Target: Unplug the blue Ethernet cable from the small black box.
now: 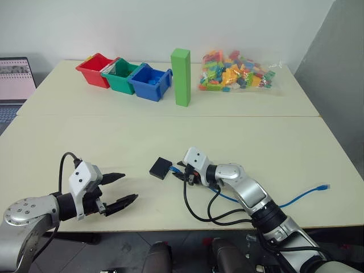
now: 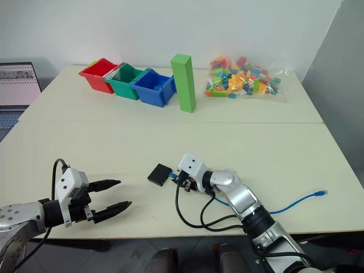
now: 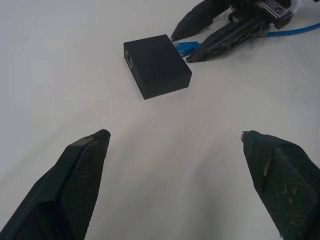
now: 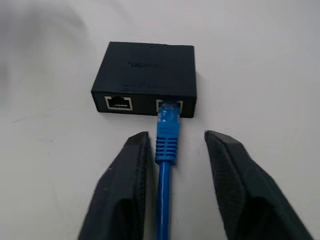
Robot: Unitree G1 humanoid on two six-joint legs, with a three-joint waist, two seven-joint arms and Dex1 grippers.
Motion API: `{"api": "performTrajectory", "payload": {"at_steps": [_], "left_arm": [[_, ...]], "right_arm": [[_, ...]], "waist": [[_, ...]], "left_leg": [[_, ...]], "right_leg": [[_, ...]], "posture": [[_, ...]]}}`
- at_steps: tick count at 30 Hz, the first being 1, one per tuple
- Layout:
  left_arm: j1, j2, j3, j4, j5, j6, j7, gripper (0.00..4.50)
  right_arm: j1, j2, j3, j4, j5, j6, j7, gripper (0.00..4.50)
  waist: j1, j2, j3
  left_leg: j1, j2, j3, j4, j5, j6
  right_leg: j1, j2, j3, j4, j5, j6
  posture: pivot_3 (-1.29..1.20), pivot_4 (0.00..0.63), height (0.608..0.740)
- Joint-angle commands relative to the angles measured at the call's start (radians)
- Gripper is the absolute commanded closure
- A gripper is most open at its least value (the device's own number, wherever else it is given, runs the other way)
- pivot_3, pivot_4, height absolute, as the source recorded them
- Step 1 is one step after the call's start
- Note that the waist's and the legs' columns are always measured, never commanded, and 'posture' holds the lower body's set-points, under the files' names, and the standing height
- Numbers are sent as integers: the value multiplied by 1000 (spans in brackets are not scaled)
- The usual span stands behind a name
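On a cream table (image 1: 170,128), a laptop (image 1: 14,85) sits at the far left edge. The left gripper (image 1: 116,189) hovers over the near table with its two black fingers spread wide, holding nothing. Along the back, a red bin (image 1: 94,70), a green bin (image 1: 120,76) with something pale inside, and a blue bin (image 1: 151,83) whose contents cannot be made out stand touching in a row, beside an upright green block (image 1: 181,77) and a clear bag of coloured bricks (image 1: 236,71). At centre lies the small black box (image 1: 160,168), the blue Ethernet cable (image 4: 167,132) plugged into one of the two ports on its right side. The right gripper (image 4: 172,145) straddles the plug boot, neither finger (image 4: 125,185) touching it yet; the cable trails off to the right.
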Motion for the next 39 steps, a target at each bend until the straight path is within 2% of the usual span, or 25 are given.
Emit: {"api": "performTrajectory", "payload": {"at_steps": [1, 3, 5, 7, 12, 15, 19, 26, 28, 29, 30, 39], "left_arm": [[-22, 0, 5, 16, -13, 4, -1, 0], [-42, -2, -3, 43, -40, 47, -5, 0], [-68, -5, -6, 59, -98, 119, -12, 0], [-96, -9, -4, 61, -158, 189, -13, 0], [-225, -31, 34, 81, -407, 438, 21, 0], [-280, -50, 37, 85, -503, 520, 57, 0], [-324, -75, 22, 78, -572, 577, 99, 0], [-353, -93, -6, 79, -594, 602, 133, 0], [-354, -88, -10, 83, -595, 607, 128, 367], [-353, -87, -11, 83, -599, 611, 123, 377], [-352, -86, -11, 83, -602, 614, 120, 719], [-346, -94, -11, 81, -617, 620, 116, 2691]], "right_arm": [[-21, -13, 17, 13, -49, -53, 11, 3653], [-39, -34, 22, 8, -76, -131, 25, 4186], [-62, -65, 20, -7, -103, -230, 42, 4336], [-76, -91, 14, -23, -106, -299, 68, 4353], [-127, -165, -4, -65, -75, -502, 180, 4356], [-148, -183, -8, -80, -73, -596, 213, 4356], [-155, -192, -11, -104, -80, -641, 236, 4356], [-159, -188, -21, -134, -84, -637, 240, 4357], [-162, -185, -22, -133, -87, -637, 235, 4357], [-164, -183, -24, -132, -88, -640, 232, 4357], [-165, -181, -25, -132, -90, -641, 230, 4357], [-169, -163, -29, -141, -96, -655, 228, 4361]], "waist": [[0, 0, 0], [0, 0, 0], [1, 0, 0], [2, 0, 0], [0, 0, 0], [-4, 0, 0], [-5, 0, 0], [-3, 0, 0], [-3, 0, 0], [-3, 0, 0], [-3, 0, 0], [-2, 0, 0]], "left_leg": [[0, 0, 0, 0, 0, 0], [0, 0, 0, 0, 0, 0], [0, 0, 0, 0, 0, 0], [-1, 0, 0, 0, 0, 0], [-1, 0, -1, 0, 0, 0], [-1, 0, -1, 0, 0, 0], [-1, 0, -1, 0, 0, 0], [-1, 0, -2, 0, 0, 0], [-1, 0, -2, 0, 0, 0], [-1, 0, -2, 0, 0, 0], [-1, 0, -2, 0, 0, 0], [-1, 0, -2, 0, 0, 0]], "right_leg": [[0, 0, 0, 0, 0, 0], [0, 0, 0, 0, 0, 0], [0, 0, 0, 0, 0, 0], [0, 0, 0, 0, 0, 0], [0, 0, -1, 0, 0, 0], [0, 0, -1, 1, 0, 0], [0, 0, -1, 1, 3, -5], [0, 0, -1, 1, 3, -5], [0, 0, -1, 1, 3, -5], [0, 0, -1, 1, 3, -5], [0, 0, -1, 1, 3, -5], [0, 0, -1, 1, 3, -5]], "posture": [[0, 150, 740], [0, 150, 740], [0, 150, 740], [0, 150, 740], [0, 150, 740], [0, 150, 740], [0, 150, 740], [0, 150, 740], [0, 150, 740], [0, 150, 740], [0, 150, 740], [0, 150, 740]]}}
